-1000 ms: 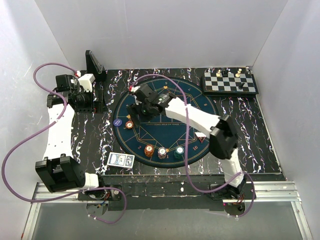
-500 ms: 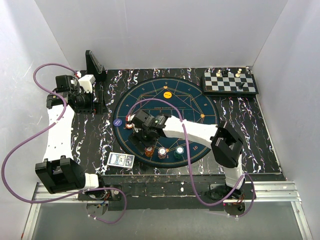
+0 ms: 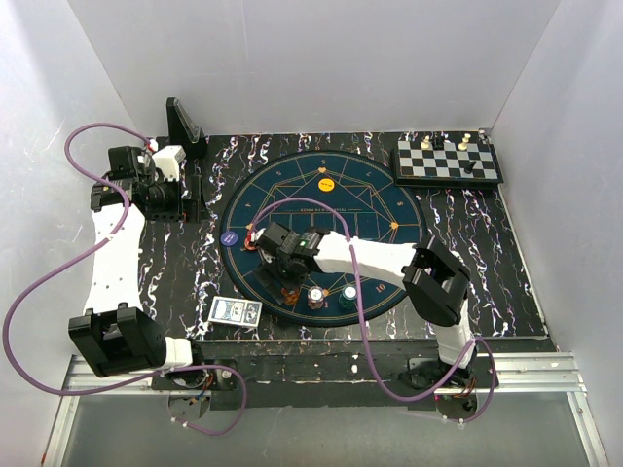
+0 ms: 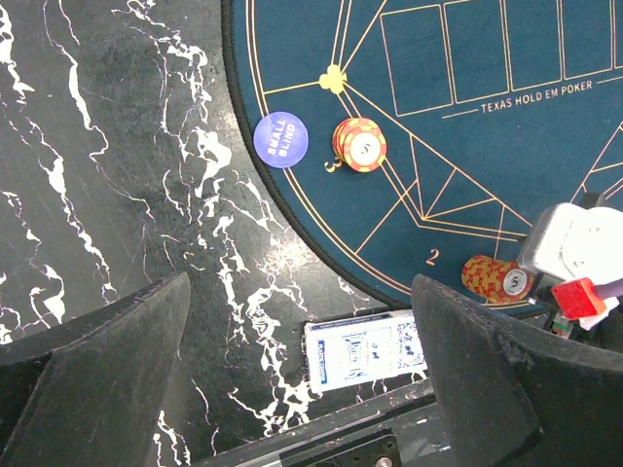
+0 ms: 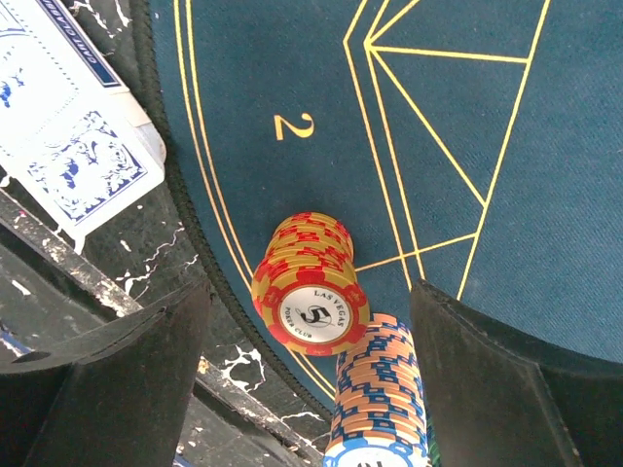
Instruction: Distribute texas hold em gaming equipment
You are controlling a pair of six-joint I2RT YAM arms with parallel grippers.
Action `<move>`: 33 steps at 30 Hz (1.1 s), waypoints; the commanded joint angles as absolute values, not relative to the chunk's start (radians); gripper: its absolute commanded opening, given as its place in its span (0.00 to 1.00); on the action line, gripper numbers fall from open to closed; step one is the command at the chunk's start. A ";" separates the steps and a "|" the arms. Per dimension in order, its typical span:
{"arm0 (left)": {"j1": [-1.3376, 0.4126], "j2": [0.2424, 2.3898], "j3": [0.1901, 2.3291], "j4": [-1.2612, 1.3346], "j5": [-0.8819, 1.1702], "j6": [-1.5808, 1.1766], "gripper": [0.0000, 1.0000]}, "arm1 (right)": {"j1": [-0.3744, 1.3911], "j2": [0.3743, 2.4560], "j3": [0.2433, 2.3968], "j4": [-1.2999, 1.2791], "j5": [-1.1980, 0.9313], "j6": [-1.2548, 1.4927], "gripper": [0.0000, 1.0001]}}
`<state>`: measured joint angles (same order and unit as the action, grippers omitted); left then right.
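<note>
Lines up right gripper (image 5: 307,326), jaws spread wide, over the orange chip stack (image 5: 310,287) at seven o'clock on the mat (image 5: 438,146) for pickup, parks left gripper (image 4: 300,292), jaws likewise apart, clear at the table's (image 3: 506,282) nine o'clock edge.

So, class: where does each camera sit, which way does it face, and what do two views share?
Top: high behind the bases, looking down on the table; left arm and right arm whole.
Left wrist: high, facing down at the left edge of the mat; its open jaws frame the view.
Right wrist: low, facing down at the orange chip stack between its open jaws.
Shared: both wrist views show that stack and the card deck.
</note>
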<state>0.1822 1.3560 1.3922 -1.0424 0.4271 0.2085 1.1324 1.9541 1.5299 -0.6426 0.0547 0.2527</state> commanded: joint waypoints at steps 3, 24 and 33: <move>0.189 1.312 1.405 -1.045 0.430 0.218 0.98 | 1.137 1.979 1.525 -0.598 0.087 0.256 0.84; 0.189 1.296 1.405 -1.040 0.408 0.233 0.98 | 1.134 1.959 1.529 -0.592 0.100 0.291 0.39; 0.189 1.298 1.416 -1.046 0.411 0.238 0.98 | 1.103 1.902 1.591 -0.647 0.078 0.296 0.25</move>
<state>0.1825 1.3384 1.3918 -1.0431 0.4072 0.2256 1.1225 1.9942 1.5307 -0.6254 0.0822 0.2886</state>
